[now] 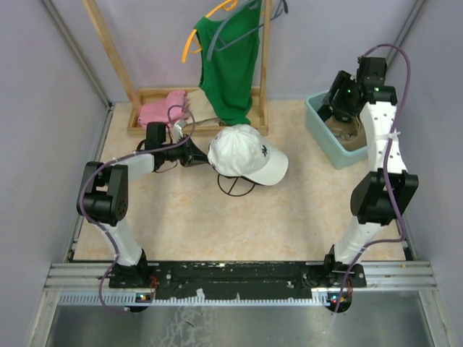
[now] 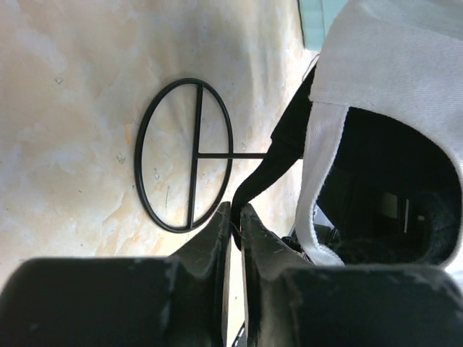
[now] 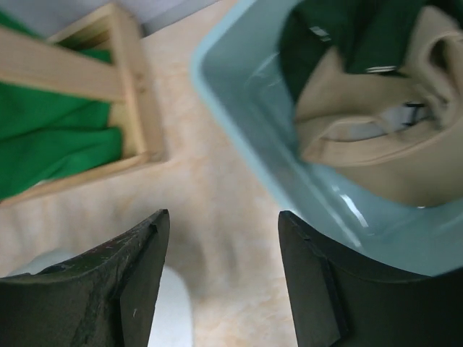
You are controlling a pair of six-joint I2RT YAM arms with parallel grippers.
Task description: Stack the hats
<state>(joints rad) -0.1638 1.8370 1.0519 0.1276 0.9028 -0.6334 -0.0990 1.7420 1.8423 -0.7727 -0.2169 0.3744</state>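
A white cap (image 1: 246,153) sits on a stand with a black wire ring base (image 1: 236,186) at mid table. In the left wrist view the white cap (image 2: 391,72) covers something black (image 2: 383,181). A black fabric strip (image 2: 278,155) runs out from under it. My left gripper (image 1: 197,154) is at the cap's left side, shut on that strip (image 2: 233,208). A tan cap (image 3: 376,123) lies in the teal bin (image 3: 246,94) beside a dark fabric item (image 3: 325,43). My right gripper (image 3: 224,217) is open and empty, above the bin's left edge (image 1: 327,108).
A wooden rack (image 1: 202,108) at the back holds a green shirt (image 1: 230,65) on an orange hanger (image 1: 194,36). A pink cloth (image 1: 163,108) lies on its base. The teal bin (image 1: 322,134) stands at back right. Grey walls close in both sides.
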